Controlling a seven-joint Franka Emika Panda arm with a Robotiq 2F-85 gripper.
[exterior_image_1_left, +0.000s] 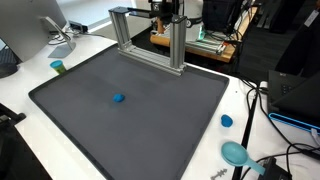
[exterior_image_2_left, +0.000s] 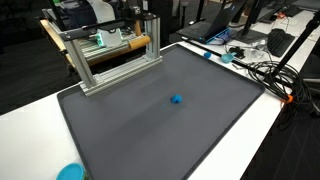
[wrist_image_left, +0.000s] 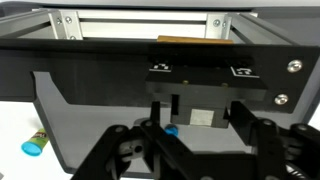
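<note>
In the wrist view my gripper (wrist_image_left: 196, 112) reaches in from the bottom. Its two black fingers (wrist_image_left: 150, 135) stand well apart with a black block bearing a pale square between them, so it is open. A small blue ball (wrist_image_left: 171, 130) shows through the gap near the left finger, but it lies further off on the dark mat (wrist_image_left: 100, 110). Both exterior views show the ball (exterior_image_1_left: 119, 98) (exterior_image_2_left: 176, 99) alone near the middle of the mat (exterior_image_1_left: 150, 110) (exterior_image_2_left: 150, 120). I cannot make out the gripper clearly in either exterior view.
An aluminium frame (exterior_image_1_left: 150, 40) (exterior_image_2_left: 110, 60) (wrist_image_left: 150, 25) stands at the mat's far edge. A green and blue cylinder (exterior_image_1_left: 58, 67) (wrist_image_left: 35, 142) lies on the white table. A blue lump (exterior_image_1_left: 226, 121), a teal dish (exterior_image_1_left: 235, 152) and cables (exterior_image_2_left: 265, 70) lie beside the mat.
</note>
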